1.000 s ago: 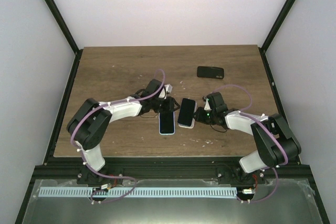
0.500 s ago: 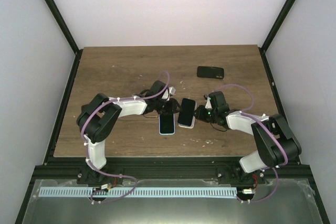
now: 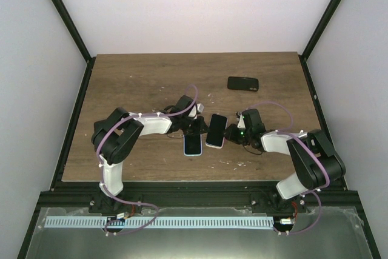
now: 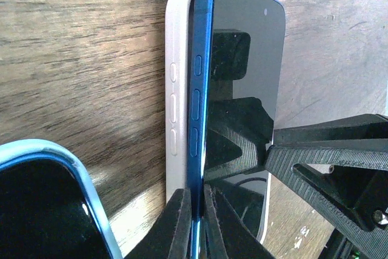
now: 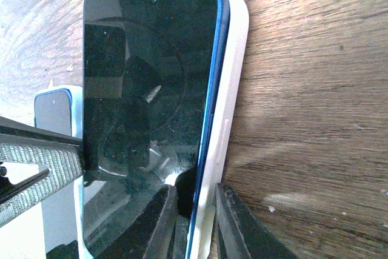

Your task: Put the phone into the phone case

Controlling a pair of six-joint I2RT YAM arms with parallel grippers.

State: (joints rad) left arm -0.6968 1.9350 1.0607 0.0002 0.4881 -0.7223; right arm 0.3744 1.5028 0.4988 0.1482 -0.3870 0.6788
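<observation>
Left wrist | left gripper (image 4: 197, 201) pinched on phone (image 4: 242, 59) edge; right gripper (image 5: 194, 201) narrow on phone case (image 4: 179, 59) opposite | press unevenly and you'll skid the tilted phone off.

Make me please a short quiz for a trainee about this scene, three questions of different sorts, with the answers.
1. True or false: the blue phone sits fully inside the white case.
2. Fill in: the second phone wears a ___ case.
3. What does the left hand pinch? A the blue phone's edge; B the second phone; C nothing.
Key: 1 false, its blue side stands clear of the case wall; 2 light blue; 3 A.
</observation>
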